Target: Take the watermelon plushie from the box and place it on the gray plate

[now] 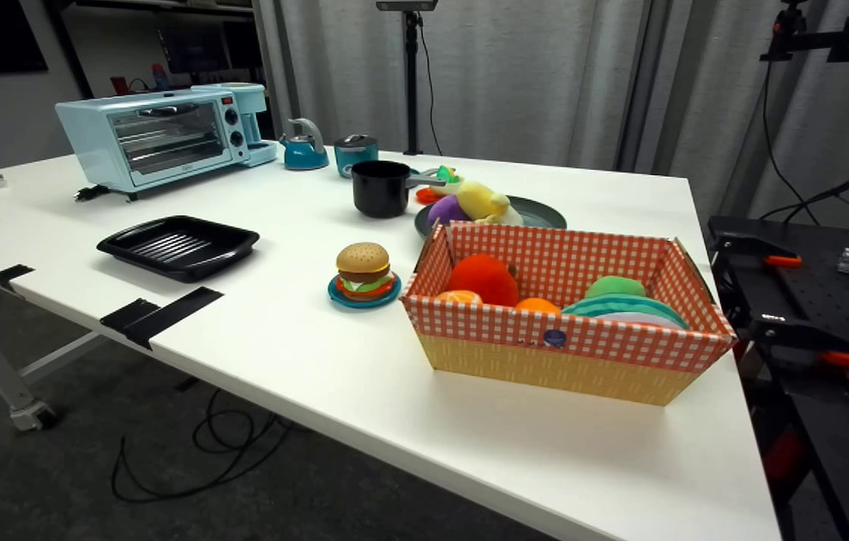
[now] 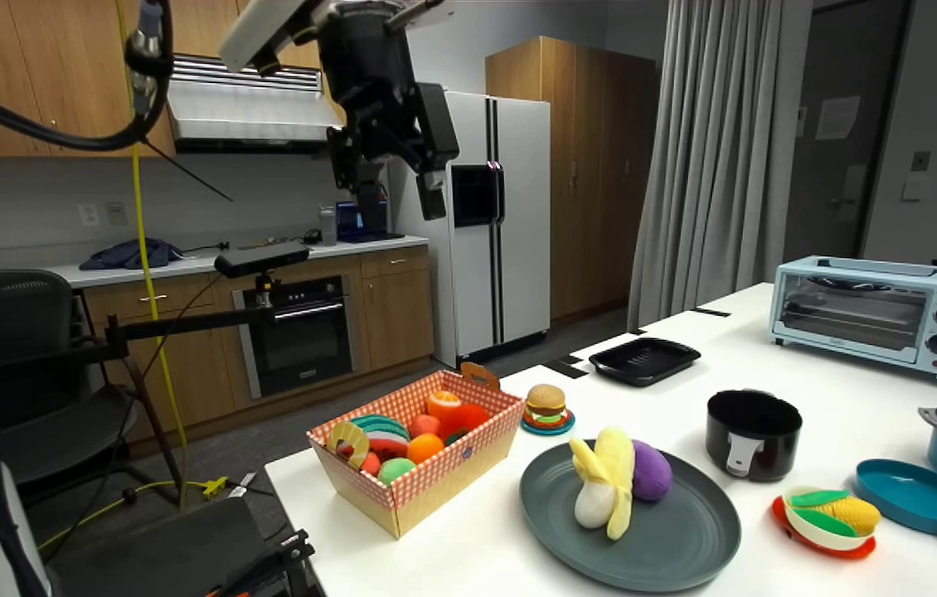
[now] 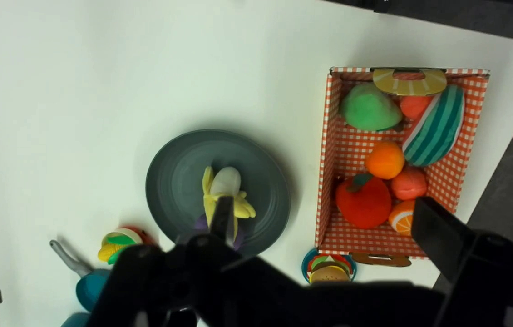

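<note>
The watermelon plushie [image 3: 436, 129] lies in the far right part of the box [image 3: 326, 154] in the wrist view, its green-striped rind up. It also shows in both exterior views [image 1: 623, 306] [image 2: 380, 428]. The box's checkered walls show around it [image 1: 545, 366] [image 2: 456, 487]. The gray plate [image 3: 175, 168] stands beside the box [image 2: 688, 543] [image 1: 548, 216]. It bears a banana plushie [image 3: 227, 181] and a purple plushie [image 2: 651, 471]. My gripper [image 3: 324, 202] is open and empty, fingers wide apart, high above the table in an exterior view [image 2: 400, 203].
The box also holds a red plushie [image 3: 364, 202], a green one [image 3: 370, 108], oranges and others. A toy burger on a saucer [image 1: 364, 274] touches or nearly touches the box. A black pot [image 1: 381, 191], black tray [image 1: 180, 246], corn bowl [image 2: 829, 518] and toaster oven [image 2: 858, 311] stand farther off.
</note>
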You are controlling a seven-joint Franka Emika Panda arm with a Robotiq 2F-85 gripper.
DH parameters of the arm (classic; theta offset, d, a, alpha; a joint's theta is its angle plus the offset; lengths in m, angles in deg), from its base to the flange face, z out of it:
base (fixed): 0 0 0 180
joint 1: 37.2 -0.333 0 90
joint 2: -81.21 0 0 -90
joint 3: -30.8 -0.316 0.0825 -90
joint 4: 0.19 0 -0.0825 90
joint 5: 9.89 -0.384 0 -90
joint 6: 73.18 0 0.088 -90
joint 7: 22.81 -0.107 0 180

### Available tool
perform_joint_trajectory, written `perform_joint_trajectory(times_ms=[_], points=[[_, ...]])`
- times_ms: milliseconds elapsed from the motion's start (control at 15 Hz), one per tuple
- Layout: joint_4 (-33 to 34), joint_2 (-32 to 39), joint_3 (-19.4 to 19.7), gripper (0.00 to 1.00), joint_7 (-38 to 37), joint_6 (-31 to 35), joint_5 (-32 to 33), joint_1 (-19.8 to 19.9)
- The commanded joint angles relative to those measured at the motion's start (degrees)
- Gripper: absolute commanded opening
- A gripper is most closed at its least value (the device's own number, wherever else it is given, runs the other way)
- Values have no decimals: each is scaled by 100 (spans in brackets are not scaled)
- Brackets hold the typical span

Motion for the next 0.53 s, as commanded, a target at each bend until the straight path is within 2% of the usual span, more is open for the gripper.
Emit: perform_joint_trajectory(times_ms=[0,467], points=[[-37,233,133,100,29,-38,-292,-211],[-229,742,121,100,33,333,-886,-380]])
